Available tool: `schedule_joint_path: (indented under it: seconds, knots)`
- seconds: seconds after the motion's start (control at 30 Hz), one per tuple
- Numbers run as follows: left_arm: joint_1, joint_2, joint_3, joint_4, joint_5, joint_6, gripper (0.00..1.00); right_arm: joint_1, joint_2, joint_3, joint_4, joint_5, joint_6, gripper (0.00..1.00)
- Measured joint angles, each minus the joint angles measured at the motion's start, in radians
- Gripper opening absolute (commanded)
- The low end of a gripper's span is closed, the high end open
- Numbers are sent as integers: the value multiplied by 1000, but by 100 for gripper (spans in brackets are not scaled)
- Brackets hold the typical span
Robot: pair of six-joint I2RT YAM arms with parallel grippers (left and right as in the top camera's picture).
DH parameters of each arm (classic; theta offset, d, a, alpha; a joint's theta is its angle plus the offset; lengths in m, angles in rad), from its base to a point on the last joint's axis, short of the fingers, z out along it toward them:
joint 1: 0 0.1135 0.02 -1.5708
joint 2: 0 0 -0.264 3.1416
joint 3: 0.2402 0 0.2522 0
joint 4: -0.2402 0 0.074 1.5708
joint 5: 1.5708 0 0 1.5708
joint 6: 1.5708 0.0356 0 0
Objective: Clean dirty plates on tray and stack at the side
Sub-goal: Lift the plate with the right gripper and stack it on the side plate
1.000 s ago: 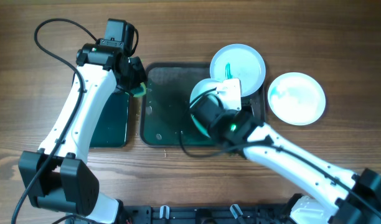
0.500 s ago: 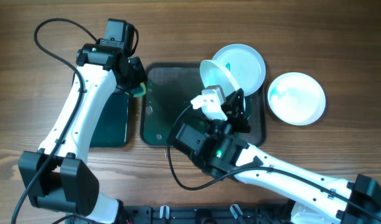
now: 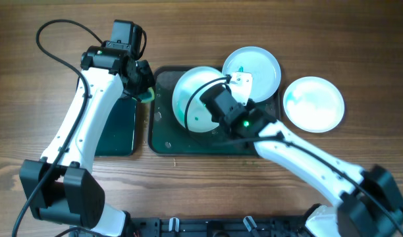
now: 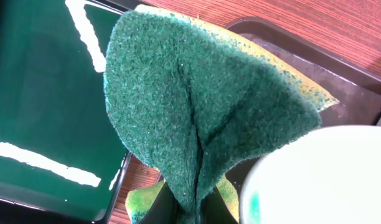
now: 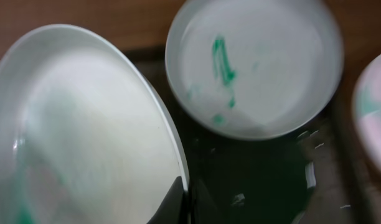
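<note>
My right gripper [image 3: 214,106] is shut on the rim of a white plate [image 3: 191,99] and holds it tilted over the dark tray [image 3: 163,131]; the plate fills the left of the right wrist view [image 5: 78,130]. A second plate [image 3: 257,66] with teal streaks rests on the tray's far right corner [image 5: 253,68]. A third, teal-tinted plate [image 3: 313,103] lies on the table right of the tray. My left gripper [image 3: 143,92] is shut on a green and yellow sponge [image 4: 203,106] at the tray's left edge, close to the held plate's rim [image 4: 321,180].
A narrower glossy black tray [image 3: 117,128] lies left of the dark tray, under the left arm; it shows in the left wrist view [image 4: 41,106]. Bare wooden table [image 3: 359,39] surrounds the trays.
My right gripper has swung the held plate from upright over the tray's right half to the left, now tilted over the tray's middle near the sponge. The left arm has not moved.
</note>
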Motion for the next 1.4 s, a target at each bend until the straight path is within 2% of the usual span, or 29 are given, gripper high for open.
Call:
schedule_joint_path:
  seconds: [0.13, 0.2, 0.23, 0.33, 0.4, 0.47, 0.57, 0.7, 0.83, 0.87, 0.9, 1.0, 1.1, 1.2, 1.4]
  knots:
    - [0, 0, 0, 0, 0, 0, 4, -38, 139, -2, 42, -212, 48, 7]
    - [0, 0, 0, 0, 0, 0, 4, -39, 195, -7, 58, -305, 60, 18]
    - [0, 0, 0, 0, 0, 0, 4, -41, 206, -10, 58, -346, 61, 28]
    - [0, 0, 0, 0, 0, 0, 4, -68, 208, -10, 79, -433, 19, 41]
    - [0, 0, 0, 0, 0, 0, 4, -104, 208, -10, 83, -495, -56, 45]
    - [0, 0, 0, 0, 0, 0, 4, -148, 208, -1, 78, -553, -161, 40]
    - [0, 0, 0, 1, 0, 0, 4, -213, 222, 51, 48, -629, -338, 38]
    - [0, 0, 0, 13, 0, 0, 4, -253, 342, 200, -4, -737, -577, 28]
    - [0, 0, 0, 15, 0, 0, 4, -250, 455, 263, -14, -787, -641, 14]
    - [0, 0, 0, 15, 0, 0, 4, -250, 463, 263, -15, -797, -647, 7]
    - [0, 0, 0, 15, 1, 0, 4, -250, 463, 263, -16, -800, -647, 4]
    - [0, 0, 0, 16, 16, 0, 4, -250, 463, 263, -19, -795, -595, 4]
    - [-13, 0, -8, 25, 39, -3, 4, -245, 462, 281, -88, -731, -349, 4]
    - [-45, 0, -49, 69, 47, -24, 4, -243, 462, 290, -116, -703, -197, 4]
    - [-139, 5, -219, 231, 58, -125, 4, -242, 461, 293, -135, -687, -86, 4]
